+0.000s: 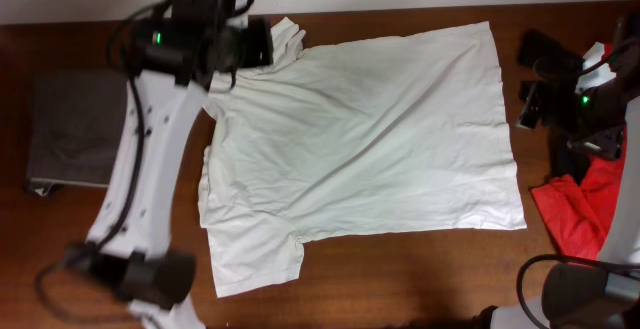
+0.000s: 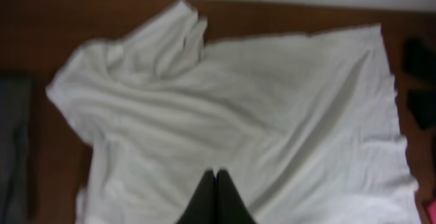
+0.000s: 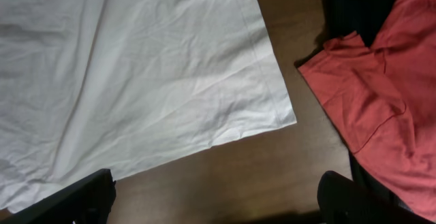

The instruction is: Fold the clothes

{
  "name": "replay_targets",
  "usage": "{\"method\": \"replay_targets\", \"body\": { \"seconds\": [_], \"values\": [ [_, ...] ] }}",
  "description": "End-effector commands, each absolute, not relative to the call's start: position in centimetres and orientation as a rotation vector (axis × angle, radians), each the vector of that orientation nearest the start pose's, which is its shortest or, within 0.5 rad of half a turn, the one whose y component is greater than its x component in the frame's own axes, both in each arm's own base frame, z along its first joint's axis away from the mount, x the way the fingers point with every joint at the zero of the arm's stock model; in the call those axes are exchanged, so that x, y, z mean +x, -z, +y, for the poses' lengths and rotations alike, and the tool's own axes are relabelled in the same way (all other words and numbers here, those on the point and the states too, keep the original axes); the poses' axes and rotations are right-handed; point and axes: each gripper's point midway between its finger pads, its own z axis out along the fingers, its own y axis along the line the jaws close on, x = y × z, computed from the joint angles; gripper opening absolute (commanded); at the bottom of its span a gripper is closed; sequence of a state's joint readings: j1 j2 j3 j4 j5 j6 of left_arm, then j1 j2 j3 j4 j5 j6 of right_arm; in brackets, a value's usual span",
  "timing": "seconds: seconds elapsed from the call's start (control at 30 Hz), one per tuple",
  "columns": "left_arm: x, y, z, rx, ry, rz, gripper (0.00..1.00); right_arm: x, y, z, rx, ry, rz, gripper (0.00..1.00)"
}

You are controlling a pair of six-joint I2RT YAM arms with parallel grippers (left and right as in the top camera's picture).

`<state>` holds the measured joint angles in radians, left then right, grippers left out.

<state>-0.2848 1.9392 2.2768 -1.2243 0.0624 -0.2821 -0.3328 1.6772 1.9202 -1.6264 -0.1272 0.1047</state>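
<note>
White T-shirt [image 1: 370, 139] spread on your surface [image 1: 420, 269], hem edge near red garment [image 3: 368, 94]; left tool [image 2: 216, 178] closed, empty; right tool [image 3: 214, 197] wide

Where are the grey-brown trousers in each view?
Overhead: grey-brown trousers at the far left of the table, left of the left arm.
Left wrist: a dark strip along the left edge, lower half.
Right wrist: not in view.
Shared landmark: the white T-shirt, visible in all three views.
</note>
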Motion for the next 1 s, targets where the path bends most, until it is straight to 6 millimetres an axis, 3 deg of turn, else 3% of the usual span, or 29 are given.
{"method": "replay_targets", "body": {
  "seconds": [0.0, 0.1, 0.37, 0.43, 0.7, 0.97],
  "values": [
    [49.7, -27.9, -15.2, 0.085, 0.269, 2.532, 0.00, 30.8, -25.0, -8.4, 0.628, -0.140, 2.881, 0.99],
    [52.4, -24.4, -15.1, 0.065, 0.250, 2.574, 0.00, 30.8, -25.0, -8.4, 0.628, -0.140, 2.881, 0.99],
    [58.4, -11.2, -12.9, -0.019, 0.201, 2.685, 0.00, 30.8, -25.0, -8.4, 0.628, -0.140, 2.881, 0.99],
    [59.6, -9.4, -12.4, -0.036, 0.194, 2.672, 0.00, 30.8, -25.0, -8.4, 0.628, -0.140, 2.881, 0.99],
    [63.4, -7.3, -11.2, -0.068, 0.207, 2.566, 0.00, 30.8, -25.0, -8.4, 0.628, -0.140, 2.881, 0.99],
    [63.9, -3.7, -11.5, -0.066, 0.203, 2.590, 0.00, 30.8, -25.0, -8.4, 0.628, -0.140, 2.881, 0.99]
  ]
}}
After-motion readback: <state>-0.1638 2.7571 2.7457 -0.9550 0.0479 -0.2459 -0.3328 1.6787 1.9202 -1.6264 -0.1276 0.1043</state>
